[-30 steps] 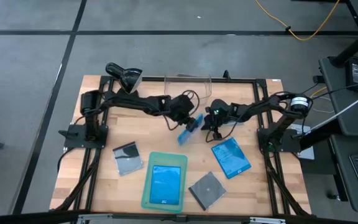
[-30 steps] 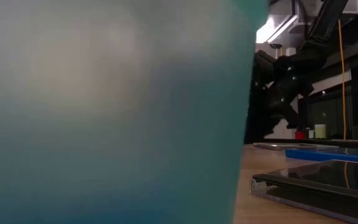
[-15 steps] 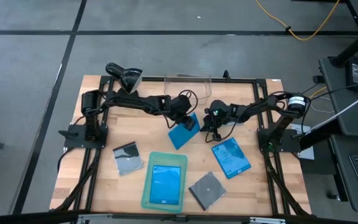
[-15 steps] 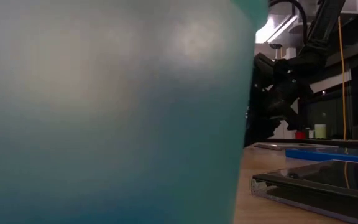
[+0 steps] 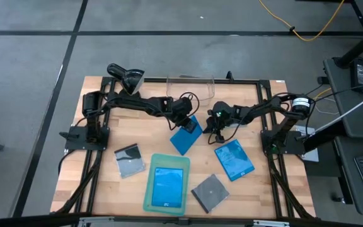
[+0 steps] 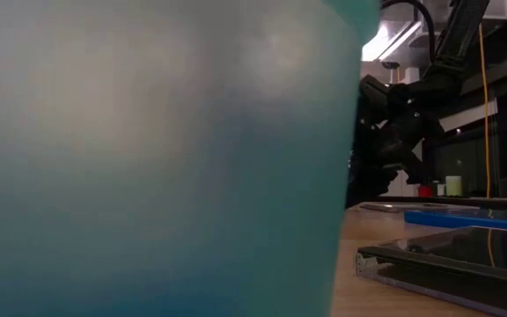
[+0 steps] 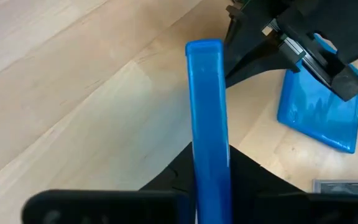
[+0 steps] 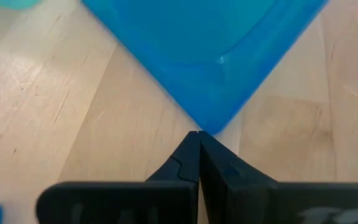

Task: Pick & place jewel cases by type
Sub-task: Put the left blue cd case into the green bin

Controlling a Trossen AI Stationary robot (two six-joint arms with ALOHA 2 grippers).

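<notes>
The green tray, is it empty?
No, one blue case lies flat inside the green tray.

Overhead, blocked table-level and two close wrist views of table point(image 5: 106, 183)

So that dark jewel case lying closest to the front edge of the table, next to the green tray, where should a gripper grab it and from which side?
The dark jewel case lies flat and turned like a diamond on the table, just right of the green tray. Probably best to come straight down and pinch two opposite thin edges, fingers turned to match its diagonal. Its right and front sides look open; the tray crowds its left corner.
</notes>
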